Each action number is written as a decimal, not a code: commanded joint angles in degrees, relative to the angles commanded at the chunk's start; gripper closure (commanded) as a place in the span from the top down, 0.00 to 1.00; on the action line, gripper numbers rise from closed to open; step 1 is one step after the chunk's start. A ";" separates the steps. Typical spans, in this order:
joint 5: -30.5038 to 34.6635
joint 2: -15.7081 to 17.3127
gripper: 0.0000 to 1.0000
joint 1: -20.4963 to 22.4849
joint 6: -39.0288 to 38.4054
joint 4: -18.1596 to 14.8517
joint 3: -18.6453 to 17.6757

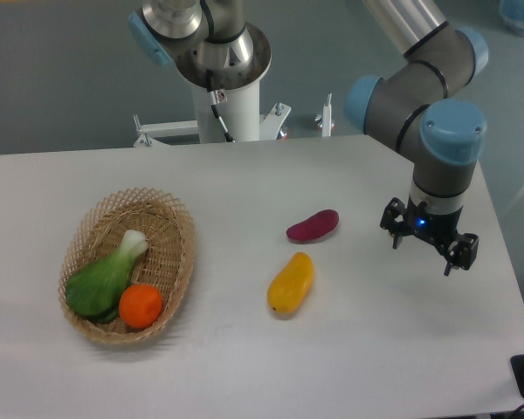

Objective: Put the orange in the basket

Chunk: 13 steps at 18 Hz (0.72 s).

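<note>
The orange (141, 306) lies inside the wicker basket (176, 216) at the left of the table, at the basket's near end, touching a green leafy vegetable (105, 276). My gripper (429, 247) hangs over the right side of the table, far from the basket. Its fingers look spread with nothing between them.
A yellow-orange elongated fruit (290, 284) lies mid-table, and a purple-red oblong vegetable (313, 225) sits just behind it. The table's right edge runs close to the gripper. The robot base (221, 65) stands behind the table's far edge.
</note>
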 joint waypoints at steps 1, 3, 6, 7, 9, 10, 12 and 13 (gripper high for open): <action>-0.35 0.09 1.00 0.17 0.00 0.00 -0.17; -0.44 0.09 1.00 0.18 0.00 0.00 -0.44; -0.35 0.09 1.00 0.09 0.00 0.09 -0.53; -0.18 0.09 1.00 0.09 -0.09 0.09 -0.61; 0.17 0.00 1.00 0.00 -0.09 0.09 -0.62; 0.17 0.09 1.00 0.00 -0.09 0.09 -0.70; 0.17 0.09 1.00 0.00 -0.09 0.09 -0.70; 0.17 0.09 1.00 0.00 -0.09 0.09 -0.70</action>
